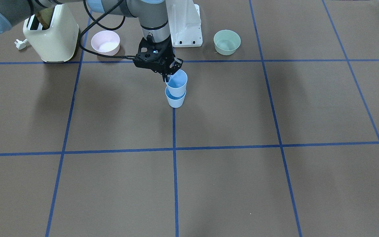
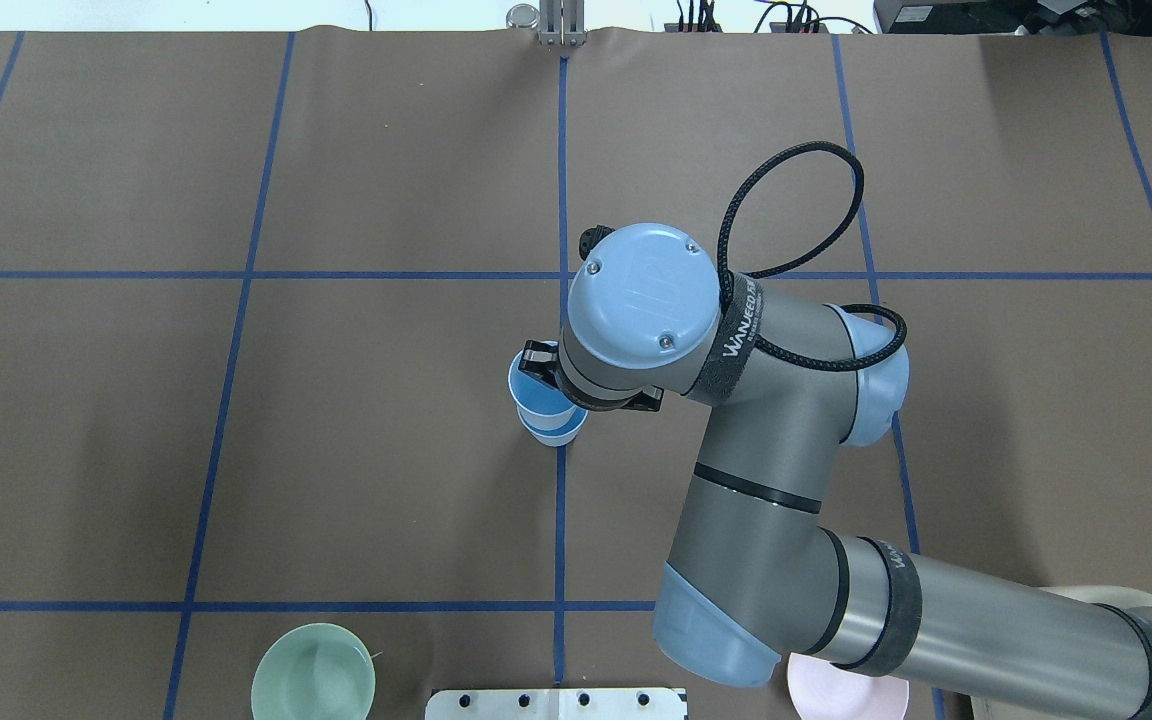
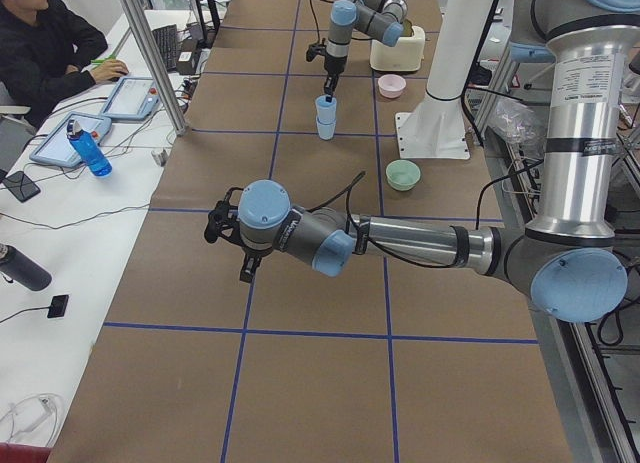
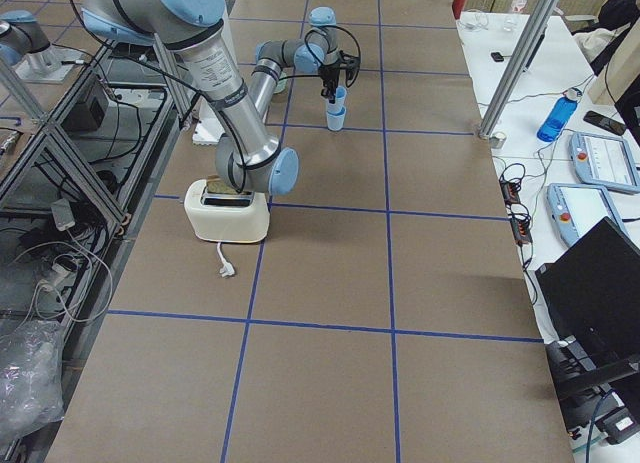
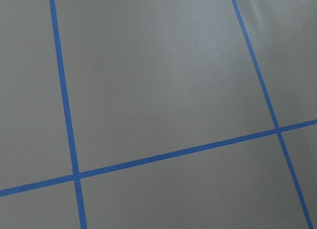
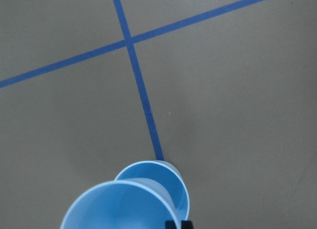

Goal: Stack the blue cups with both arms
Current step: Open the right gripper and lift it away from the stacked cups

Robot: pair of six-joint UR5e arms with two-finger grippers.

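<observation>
The right gripper (image 1: 168, 78) is closed on the rim of the upper blue cup (image 1: 177, 80), one finger inside the wall and one outside. This cup tilts a little, and its base seems to have just entered the mouth of the lower blue cup (image 1: 175, 98), not yet seated. The lower cup stands upright near the middle of the table (image 1: 275, 184), on a blue tape line (image 1: 174, 131). In the right wrist view the held rim lies toward 8 o'clock of the lower rim, so the two are not centred. To finish well, I judge the right arm should level the cup, line it up over the lower mouth, press straight down, then open and lift clear. A sideways push could tip the light, unheld lower cup. The left gripper (image 3: 240, 258) hovers over bare table well apart from the cups, and it is open. Both cups look empty. In the overhead view an empty mint-green bowl (image 2: 313, 684) sits at 7 o'clock from the cups and a pink bowl (image 2: 846, 695), also seemingly empty, between 4 and 5 o'clock.
</observation>
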